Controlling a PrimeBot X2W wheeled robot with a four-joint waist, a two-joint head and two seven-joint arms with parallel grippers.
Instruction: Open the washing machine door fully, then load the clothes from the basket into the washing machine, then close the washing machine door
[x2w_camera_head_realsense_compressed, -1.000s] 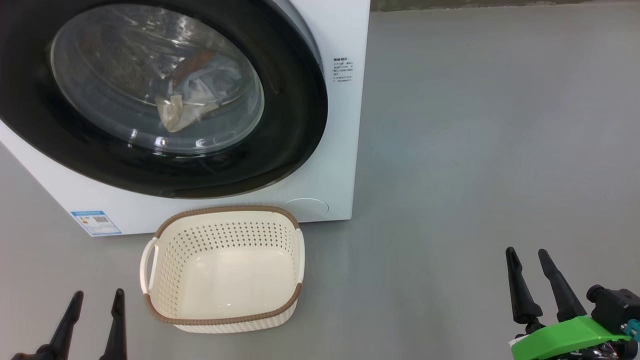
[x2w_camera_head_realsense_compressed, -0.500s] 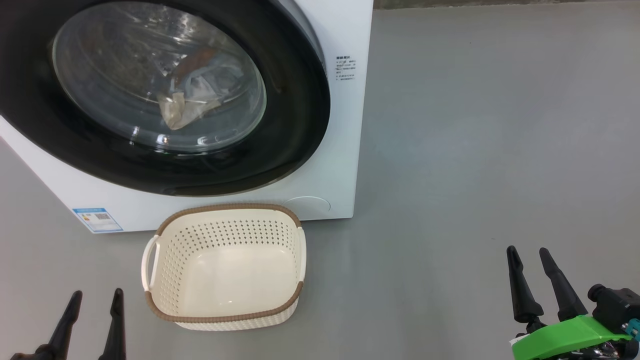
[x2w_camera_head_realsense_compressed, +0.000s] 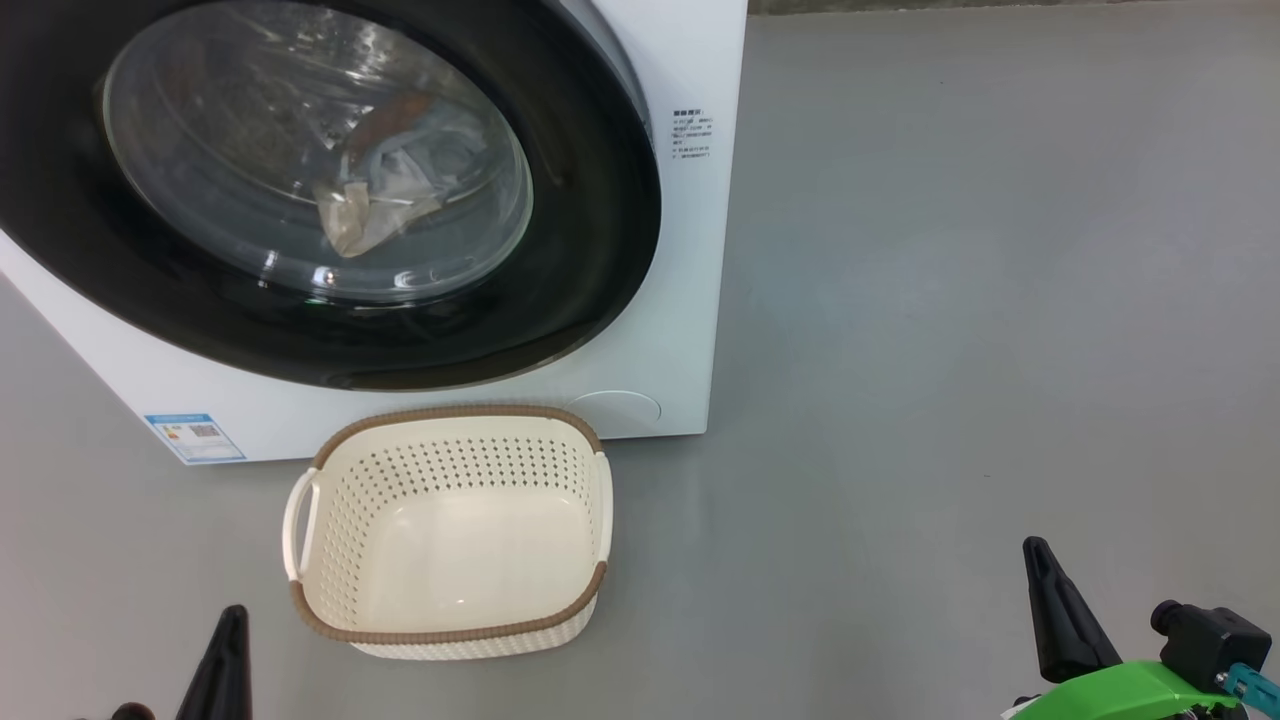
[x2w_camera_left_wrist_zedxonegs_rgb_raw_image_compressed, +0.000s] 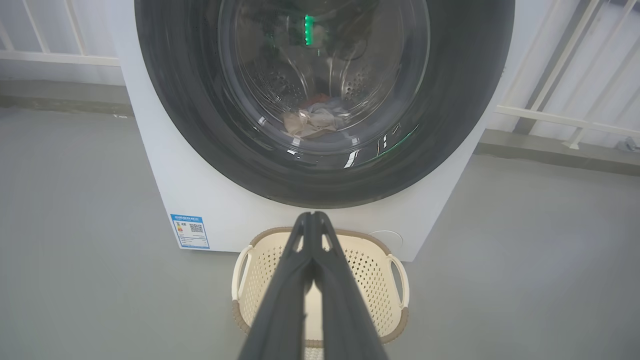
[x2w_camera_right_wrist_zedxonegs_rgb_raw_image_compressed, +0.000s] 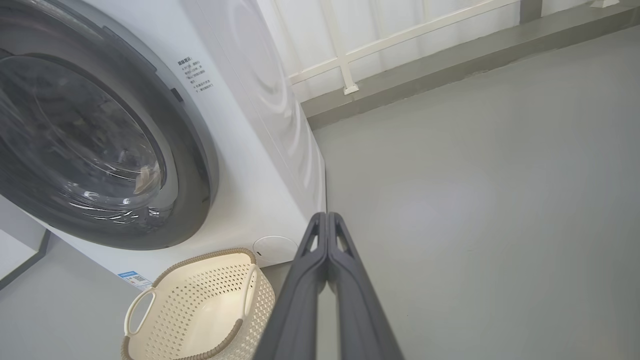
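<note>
- Both grippers are nearest you: your left gripper (x2w_camera_left_wrist_zedxonegs_rgb_raw_image_compressed: 312, 222) points at the basket and your right gripper (x2w_camera_right_wrist_zedxonegs_rgb_raw_image_compressed: 326, 220) is well off to its right. Each has its fingers pressed together, holding nothing.
- Just beyond, the basket (x2w_camera_head_realsense_compressed: 450, 413) stands empty on the floor, close against the front of the washing machine (x2w_camera_head_realsense_compressed: 690, 330).
- Farther in, the washing machine door (x2w_camera_head_realsense_compressed: 600, 250) looks shut, and the clothes (x2w_camera_head_realsense_compressed: 385, 195) lie in the drum behind its glass. You can judge all three steps done, with nothing left.
- Around it, the floor (x2w_camera_head_realsense_compressed: 950, 300) is smooth grey, and a white railing (x2w_camera_left_wrist_zedxonegs_rgb_raw_image_compressed: 550, 112) runs along the far side behind the machine.
</note>
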